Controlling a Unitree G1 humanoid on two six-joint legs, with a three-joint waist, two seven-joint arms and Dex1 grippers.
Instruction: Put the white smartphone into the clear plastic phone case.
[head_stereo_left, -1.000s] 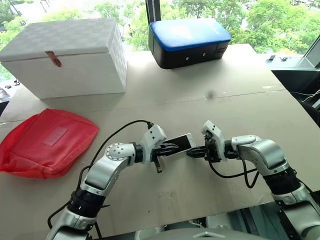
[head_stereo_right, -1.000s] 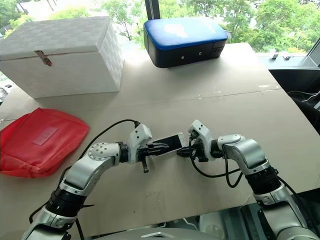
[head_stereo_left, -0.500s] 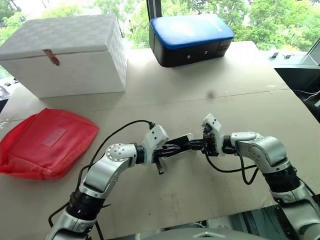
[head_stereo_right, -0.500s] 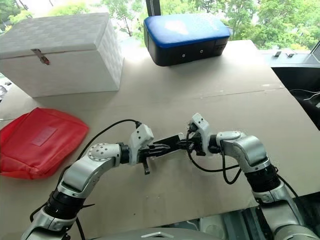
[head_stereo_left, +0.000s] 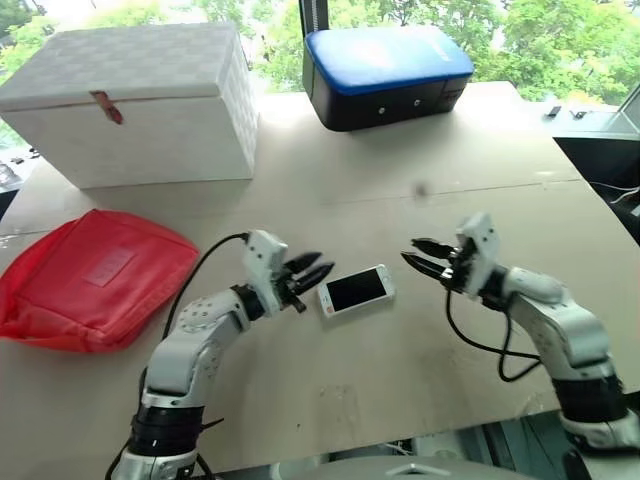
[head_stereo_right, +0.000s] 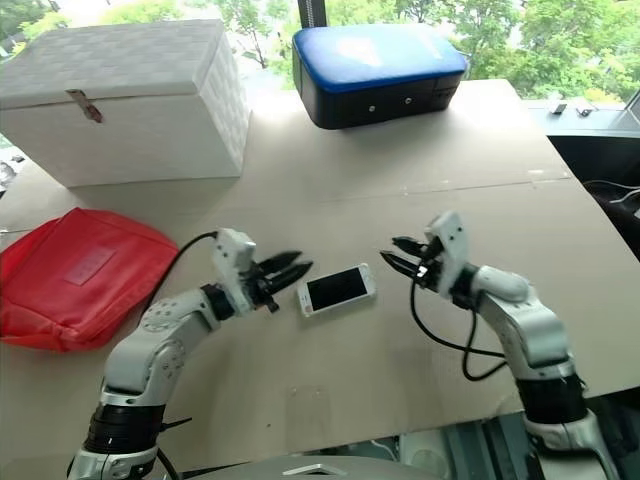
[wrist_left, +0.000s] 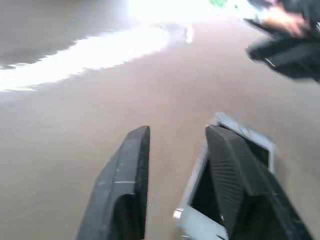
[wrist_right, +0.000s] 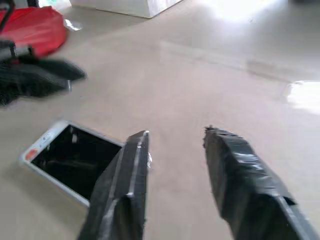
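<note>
Fingers of both the left gripper (head_stereo_left: 308, 271) and right gripper (head_stereo_left: 425, 256) stand apart and empty, flanking the white smartphone (head_stereo_left: 355, 289) lying screen-up on the desk (head_stereo_left: 400, 360), so casing seems finished or paused; next, check its seating.

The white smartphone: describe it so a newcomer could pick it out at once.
On the brown table, look near the front edge, between the left gripper and the right gripper, both open. The white smartphone lies flat there, screen up, touching neither. It is the small white-bordered rectangle with a dark glossy screen.
</note>
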